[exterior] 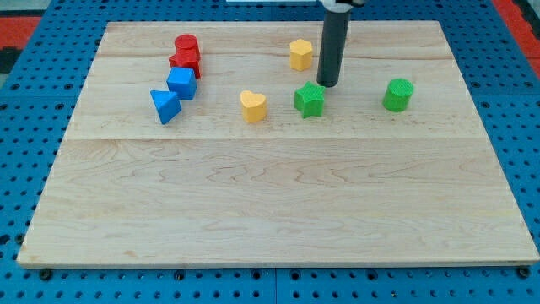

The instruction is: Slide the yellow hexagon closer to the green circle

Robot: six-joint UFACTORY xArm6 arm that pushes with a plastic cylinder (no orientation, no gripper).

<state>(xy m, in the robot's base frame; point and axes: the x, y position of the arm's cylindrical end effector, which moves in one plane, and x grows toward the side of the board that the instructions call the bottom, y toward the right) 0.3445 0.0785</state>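
Observation:
The yellow hexagon [300, 53] sits near the view's top, a little right of the middle. The green circle [397, 95] stands to the right and lower, well apart from it. My tip [326, 84] is on the board between them, just below and right of the yellow hexagon and just above and right of a green star [310, 100]. The tip touches neither block as far as I can tell.
A yellow heart [252, 106] lies left of the green star. At the view's upper left, a red cylinder [186, 45] and a red block [184, 62] sit together above a blue cube [180, 83] and a blue triangle [165, 105]. The wooden board [270, 211] rests on a blue pegboard.

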